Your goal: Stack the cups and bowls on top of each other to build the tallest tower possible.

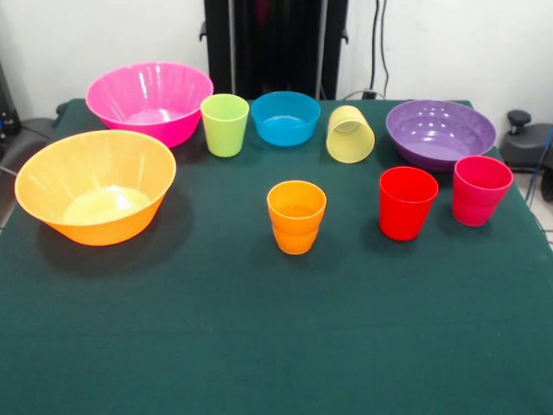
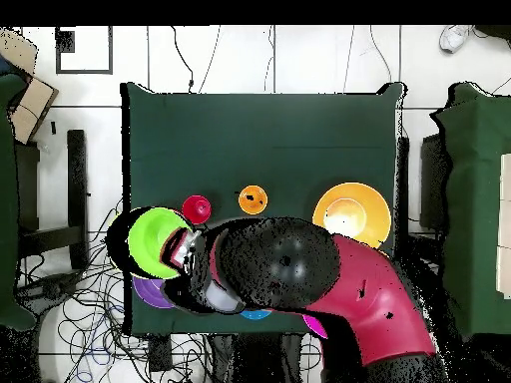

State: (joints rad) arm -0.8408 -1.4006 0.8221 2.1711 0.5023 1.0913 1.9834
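Observation:
The orange ribbed cup (image 1: 296, 216) stands alone mid-table; it also shows in the overhead view (image 2: 253, 199). The red cup (image 1: 407, 202) and pink-red cup (image 1: 481, 189) stand to its right. The lime green cup (image 1: 225, 124), small blue bowl (image 1: 285, 118), tipped-over pale yellow cup (image 1: 350, 134) and purple bowl (image 1: 440, 133) line the far side. The large pink bowl (image 1: 149, 100) and large orange bowl (image 1: 95, 185) sit at the left. The small light green bowl (image 2: 155, 242) shows only in the overhead view, raised at the arm's end at my gripper (image 2: 186, 249). No tower stands.
The robot's pedestal (image 1: 275, 43) stands behind the table's far edge. The red arm (image 2: 369, 299) covers the base side of the table in the overhead view. Cables lie on the floor beside the table's purple-bowl side.

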